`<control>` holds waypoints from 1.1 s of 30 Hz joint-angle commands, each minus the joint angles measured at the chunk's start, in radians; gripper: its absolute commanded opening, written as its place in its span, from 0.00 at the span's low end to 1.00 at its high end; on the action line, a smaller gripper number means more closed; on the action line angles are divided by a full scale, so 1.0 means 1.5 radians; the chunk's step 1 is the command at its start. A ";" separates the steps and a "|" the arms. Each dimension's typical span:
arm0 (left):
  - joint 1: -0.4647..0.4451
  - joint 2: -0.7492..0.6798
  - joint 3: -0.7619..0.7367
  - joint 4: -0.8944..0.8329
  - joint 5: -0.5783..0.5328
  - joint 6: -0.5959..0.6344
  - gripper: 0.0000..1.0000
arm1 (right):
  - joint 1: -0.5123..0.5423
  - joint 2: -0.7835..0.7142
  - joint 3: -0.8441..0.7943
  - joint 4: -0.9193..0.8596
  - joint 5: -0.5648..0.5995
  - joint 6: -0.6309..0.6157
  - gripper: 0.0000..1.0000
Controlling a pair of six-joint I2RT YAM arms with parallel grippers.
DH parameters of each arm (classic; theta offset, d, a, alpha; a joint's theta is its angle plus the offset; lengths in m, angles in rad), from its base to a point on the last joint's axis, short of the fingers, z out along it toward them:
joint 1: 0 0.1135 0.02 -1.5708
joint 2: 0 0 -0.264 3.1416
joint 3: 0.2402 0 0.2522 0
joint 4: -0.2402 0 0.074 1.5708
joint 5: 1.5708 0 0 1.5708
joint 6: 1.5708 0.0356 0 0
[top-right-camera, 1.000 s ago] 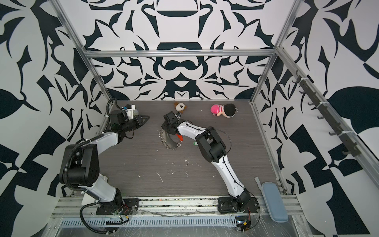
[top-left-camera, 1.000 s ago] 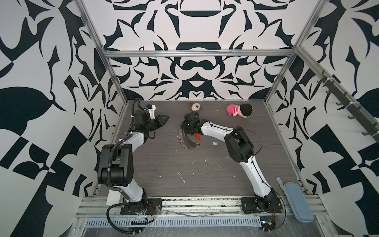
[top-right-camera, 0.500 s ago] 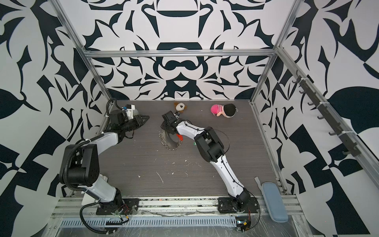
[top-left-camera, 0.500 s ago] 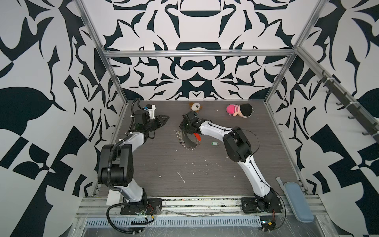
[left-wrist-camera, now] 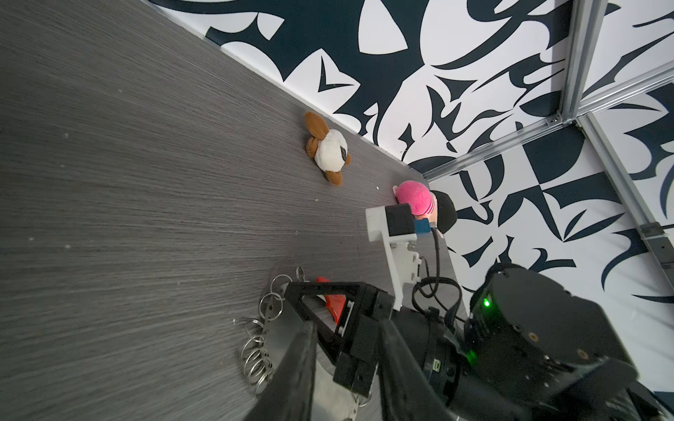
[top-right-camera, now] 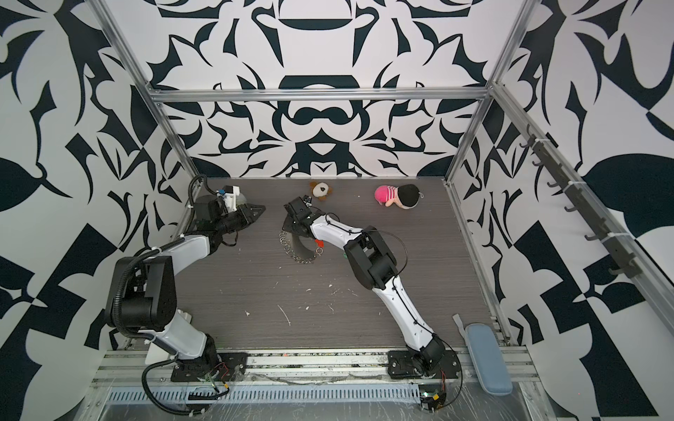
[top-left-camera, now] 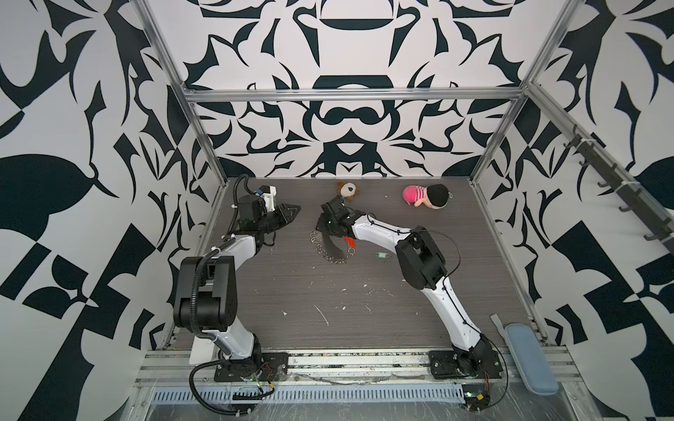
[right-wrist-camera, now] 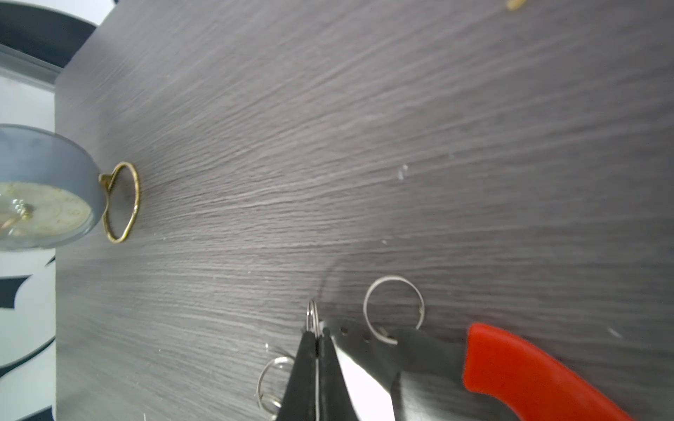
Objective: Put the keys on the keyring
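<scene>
— Near the back of the bench (top-left-camera: 328, 310), what is the right claw (right-wrist-camera: 318, 334) doing?
— It is clenched. In the right wrist view its two tips are pressed together on one thin ring of the keyring (top-left-camera: 330, 249), just beside the silver strip with the orange-red grip. The rest of the ring chain lies in a curve on the bench below that claw.
— And the left claw (top-left-camera: 293, 210)?
— It is toward the left wall, well apart from the keyring. Its jaws are parted a little and nothing is between them.
— Where is the green key tag (top-left-camera: 382, 255)?
— It lies flat on the bench, alone, near the orange-red end of the keyring and just beside the elbow of the right arm. No claw touches it. I find it in a top view only, not in the wrist views.
— Which step is this?
— I judge it is an early one: securing the keyring. The tag is not yet on any ring.
— What does the next move ask for?
— I think the ring must be held firm and offered, and the left claw must meet the right one to take the keyring. The rings are small and thin, so the pinch must be exact. Handing the keyring over by such a thin ring looks like very fine work.
</scene>
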 commanded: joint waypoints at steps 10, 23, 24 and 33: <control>0.005 -0.018 0.010 -0.006 0.015 0.015 0.34 | -0.019 -0.104 -0.037 0.156 -0.164 -0.280 0.00; 0.005 -0.078 0.027 0.099 0.015 0.060 0.36 | -0.117 -0.229 -0.092 0.232 -0.464 -0.335 0.00; 0.005 -0.074 0.030 0.124 0.026 0.056 0.36 | -0.122 -0.238 -0.095 0.240 -0.476 -0.345 0.00; 0.003 -0.012 0.099 0.247 0.096 0.022 0.37 | -0.147 -0.274 -0.079 0.230 -0.537 -0.462 0.00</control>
